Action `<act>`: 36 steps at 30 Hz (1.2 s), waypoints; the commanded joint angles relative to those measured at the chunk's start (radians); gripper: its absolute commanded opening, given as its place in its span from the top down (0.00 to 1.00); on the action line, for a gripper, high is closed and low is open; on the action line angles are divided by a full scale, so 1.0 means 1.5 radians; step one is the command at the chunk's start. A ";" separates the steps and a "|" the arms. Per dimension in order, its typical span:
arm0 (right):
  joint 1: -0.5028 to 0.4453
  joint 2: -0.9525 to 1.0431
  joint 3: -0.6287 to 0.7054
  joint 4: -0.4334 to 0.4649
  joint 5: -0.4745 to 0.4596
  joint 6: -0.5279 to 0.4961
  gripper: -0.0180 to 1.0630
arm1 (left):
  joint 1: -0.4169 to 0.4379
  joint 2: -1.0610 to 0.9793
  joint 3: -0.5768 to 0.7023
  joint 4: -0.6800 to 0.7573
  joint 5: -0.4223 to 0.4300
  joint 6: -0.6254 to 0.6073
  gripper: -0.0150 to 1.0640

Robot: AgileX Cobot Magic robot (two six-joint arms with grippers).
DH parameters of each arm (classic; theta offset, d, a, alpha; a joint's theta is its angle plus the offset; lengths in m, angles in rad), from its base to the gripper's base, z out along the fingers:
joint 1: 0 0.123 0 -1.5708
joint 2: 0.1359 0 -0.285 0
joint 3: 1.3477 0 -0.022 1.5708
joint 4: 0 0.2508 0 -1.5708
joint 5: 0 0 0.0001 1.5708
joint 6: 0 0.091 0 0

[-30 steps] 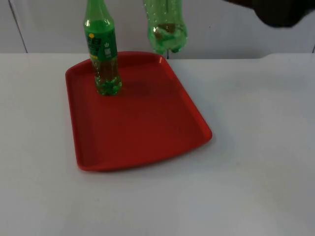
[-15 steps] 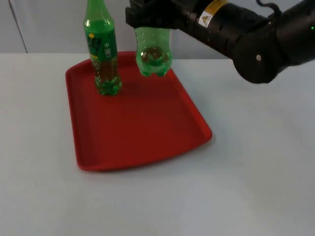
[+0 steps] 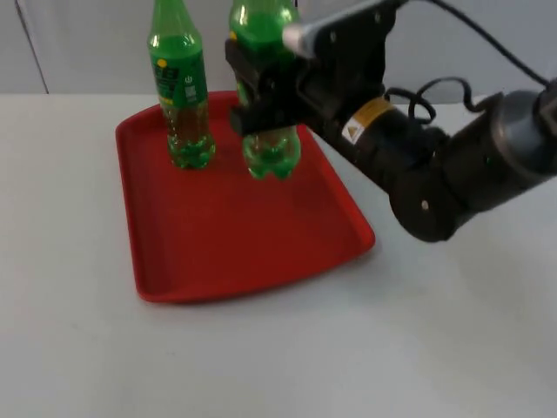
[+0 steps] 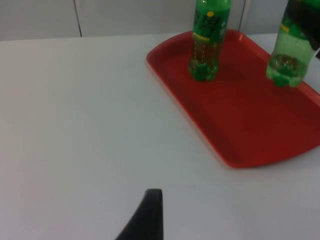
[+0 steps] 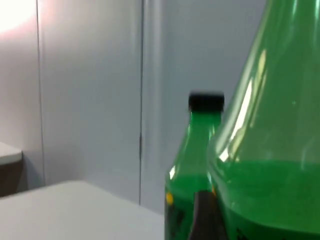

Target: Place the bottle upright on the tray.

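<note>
Two green plastic bottles over one red rectangular plastic tray (image 3: 235, 235), on the white table top (image 3: 452, 331).

My right gripper (image 3: 261, 91) is pinched on the middle of a green plastic bottle with a printed label (image 3: 268, 150), which stands upright with its lobed base at or just above the tray's far right part; I cannot tell whether the base touches the tray floor. My right wrist view looks past this bottle's shoulder (image 5: 270, 165) to the second one. That second bottle, a green plastic bottle with a printed label and a black cap (image 3: 180, 96), stands upright on the tray's far left part, near the held bottle but apart from it. My left arm waits out over the bare table; of my left gripper one black fingertip (image 4: 147, 217) is visible, and I cannot tell how its fingers stand.
</note>
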 commanded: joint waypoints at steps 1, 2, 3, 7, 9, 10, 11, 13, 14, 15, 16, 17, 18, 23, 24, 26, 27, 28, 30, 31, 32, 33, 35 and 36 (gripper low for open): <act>-0.010 0.021 -0.004 -0.004 -0.026 -0.008 0.98 | -0.003 -0.003 0.002 0.000 -0.002 0.001 0.14; -0.013 0.030 -0.005 -0.004 -0.026 -0.008 0.98 | -0.003 -0.003 0.002 0.000 -0.002 0.001 0.14; -0.017 0.040 -0.011 -0.007 -0.026 -0.008 0.98 | -0.003 -0.003 0.002 0.000 -0.002 0.001 0.14; -0.024 0.067 -0.030 -0.035 -0.026 -0.009 0.98 | -0.003 -0.003 0.002 0.000 -0.002 0.001 0.14; -0.026 0.075 -0.044 -0.035 -0.026 -0.012 0.98 | -0.003 -0.003 0.002 0.000 -0.002 0.001 0.14; -0.026 0.080 -0.056 -0.034 -0.026 -0.012 0.98 | -0.003 -0.003 0.002 0.000 -0.002 0.001 0.14; -0.026 0.088 -0.068 -0.034 -0.026 -0.012 0.98 | -0.003 -0.003 0.002 0.000 -0.002 0.001 0.14; -0.026 0.098 -0.083 -0.037 -0.026 -0.003 0.98 | -0.003 -0.003 0.002 0.000 -0.002 0.003 0.14; -0.026 0.098 -0.083 -0.037 -0.026 -0.003 0.98 | -0.003 -0.003 0.002 0.000 -0.002 0.003 0.14; -0.026 0.099 -0.087 -0.037 -0.026 -0.003 0.98 | -0.003 -0.003 0.002 0.002 -0.002 0.003 0.14; -0.026 0.102 -0.086 -0.037 -0.026 -0.003 0.98 | -0.003 -0.003 0.002 0.002 -0.002 0.003 0.14; -0.026 0.103 -0.086 -0.037 -0.026 -0.003 0.98 | -0.003 -0.003 0.002 0.002 -0.002 0.003 0.14; -0.026 0.103 -0.086 -0.037 -0.026 -0.003 0.98 | -0.003 -0.003 0.002 0.002 -0.002 0.003 0.14; -0.026 0.103 -0.086 -0.035 -0.026 -0.003 0.98 | -0.003 -0.003 0.002 0.002 -0.002 0.003 0.14; -0.026 0.103 -0.086 -0.035 -0.026 -0.002 0.98 | -0.003 -0.003 0.002 0.002 -0.002 0.003 0.14; -0.024 0.103 -0.086 -0.033 -0.026 -0.002 0.98 | -0.003 -0.003 0.002 0.002 -0.002 0.003 0.14; -0.024 0.103 -0.086 -0.033 -0.026 -0.002 0.98 | -0.003 -0.003 0.002 0.002 -0.002 0.003 0.14; -0.024 0.103 -0.086 -0.033 -0.026 -0.002 0.98 | -0.003 -0.003 0.002 0.002 -0.002 0.003 0.14; -0.023 0.103 -0.086 -0.034 -0.026 -0.002 0.98 | -0.003 -0.003 0.002 0.002 -0.002 0.003 0.14; -0.023 0.103 -0.086 -0.034 -0.026 -0.002 0.98 | -0.003 -0.003 0.002 0.002 -0.002 0.003 0.14; -0.023 0.103 -0.086 -0.034 -0.026 -0.002 0.98 | -0.003 -0.003 0.002 0.002 -0.002 0.003 0.14; -0.023 0.103 -0.086 -0.034 -0.024 -0.002 0.98 | -0.003 -0.003 0.002 0.002 -0.002 0.003 0.14; -0.023 0.103 -0.086 -0.034 -0.017 -0.002 0.98 | -0.003 -0.003 0.002 0.002 -0.002 0.003 0.14; -0.023 0.103 -0.086 -0.034 -0.008 -0.002 0.98 | -0.003 -0.003 0.002 0.002 -0.002 0.003 0.14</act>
